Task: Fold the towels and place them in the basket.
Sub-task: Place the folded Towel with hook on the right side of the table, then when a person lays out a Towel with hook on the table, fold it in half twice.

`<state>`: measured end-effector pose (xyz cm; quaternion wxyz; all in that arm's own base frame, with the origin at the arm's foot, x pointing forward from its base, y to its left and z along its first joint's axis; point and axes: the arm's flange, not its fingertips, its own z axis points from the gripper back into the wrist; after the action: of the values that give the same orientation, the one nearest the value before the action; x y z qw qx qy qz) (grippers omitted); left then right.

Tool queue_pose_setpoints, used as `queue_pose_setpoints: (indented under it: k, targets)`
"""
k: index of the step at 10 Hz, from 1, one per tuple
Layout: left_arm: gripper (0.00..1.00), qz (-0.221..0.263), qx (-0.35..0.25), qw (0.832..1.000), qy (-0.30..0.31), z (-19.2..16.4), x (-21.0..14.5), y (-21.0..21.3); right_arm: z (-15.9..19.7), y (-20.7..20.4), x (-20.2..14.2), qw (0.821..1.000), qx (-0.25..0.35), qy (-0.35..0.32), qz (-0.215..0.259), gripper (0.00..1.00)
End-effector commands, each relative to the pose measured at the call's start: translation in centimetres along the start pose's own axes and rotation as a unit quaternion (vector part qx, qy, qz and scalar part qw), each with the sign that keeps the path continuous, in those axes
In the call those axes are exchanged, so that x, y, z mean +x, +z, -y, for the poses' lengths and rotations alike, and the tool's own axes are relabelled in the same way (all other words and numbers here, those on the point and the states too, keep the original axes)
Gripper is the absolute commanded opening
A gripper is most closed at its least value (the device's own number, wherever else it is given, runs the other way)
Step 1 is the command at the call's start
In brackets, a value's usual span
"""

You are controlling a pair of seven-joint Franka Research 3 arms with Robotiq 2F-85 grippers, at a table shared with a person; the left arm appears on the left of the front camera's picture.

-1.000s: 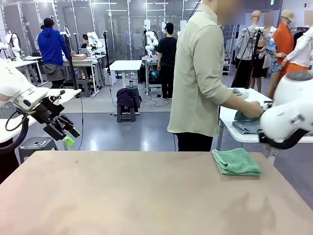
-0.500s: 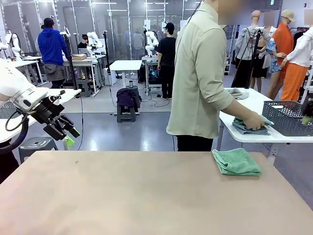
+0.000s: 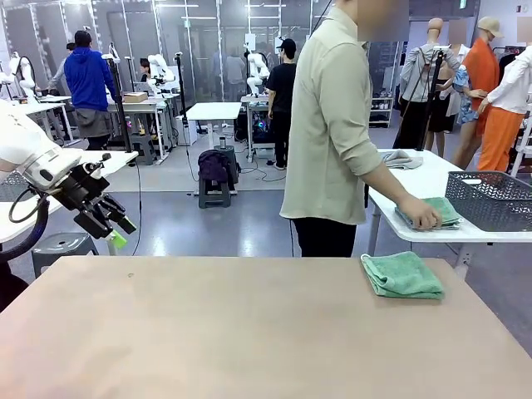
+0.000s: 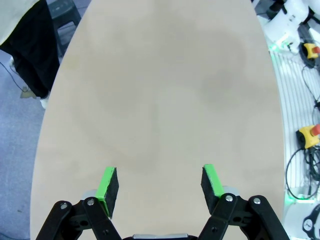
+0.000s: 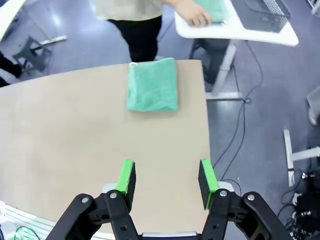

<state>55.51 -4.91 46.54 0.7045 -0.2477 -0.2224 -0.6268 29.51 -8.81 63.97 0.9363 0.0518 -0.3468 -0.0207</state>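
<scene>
Smooth tan tabletop (image 4: 160,75) spreads wide below the left gripper (image 4: 160,172), whose jaws are apart and hold nothing. Ahead of the right gripper (image 5: 167,176), likewise spread and empty-handed, a folded mint-green terry towel (image 5: 152,85) lies near the table's far edge.

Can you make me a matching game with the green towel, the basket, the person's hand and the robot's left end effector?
Things:
1. green towel
2. basket
3. person's hand
4. left end effector

Descriptions:
A. dark grey wire mesh
B. resting on a pile of cloths on the white table
C. open, holding nothing
D. lying folded on the brown table

Pairs: 1-D, 2-A, 3-B, 4-C
</scene>
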Motion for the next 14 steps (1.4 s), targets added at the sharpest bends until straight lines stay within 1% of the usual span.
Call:
queue_pose_setpoints:
  k: [1, 3, 4, 5, 6, 14]
  targets:
    - [0.84, -0.001, 0.003, 1.0, 0.008, 0.0, 0.2, 0.0, -0.5, 0.5, -1.9, 0.999, 0.037, 0.019, 0.003, 0.64]
    - [0.84, -0.001, 0.003, 1.0, 0.008, 0.0, 0.2, 0.0, -1.2, 0.8, -2.5, 0.998, 0.057, 0.037, 0.012, 0.64]
    - [0.84, -0.001, 0.003, 1.0, 0.008, 0.0, 0.2, 0.0, -1.2, 0.6, -2.3, 0.998, 0.063, 0.028, 0.005, 0.64]
    - [0.84, -0.001, 0.003, 1.0, 0.008, 0.0, 0.2, 0.0, -1.5, 0.2, -2.1, 0.998, 0.054, 0.024, -0.002, 0.64]
    - [0.84, -0.001, 0.003, 1.0, 0.008, 0.0, 0.2, 0.0, -1.6, 1.1, -2.2, 0.999, 0.04, 0.022, 0.01, 0.64]
    - [0.84, -0.001, 0.003, 1.0, 0.008, 0.0, 0.2, 0.0, -1.6, 1.1, -2.2, 0.999, 0.04, 0.022, 0.01, 0.64]
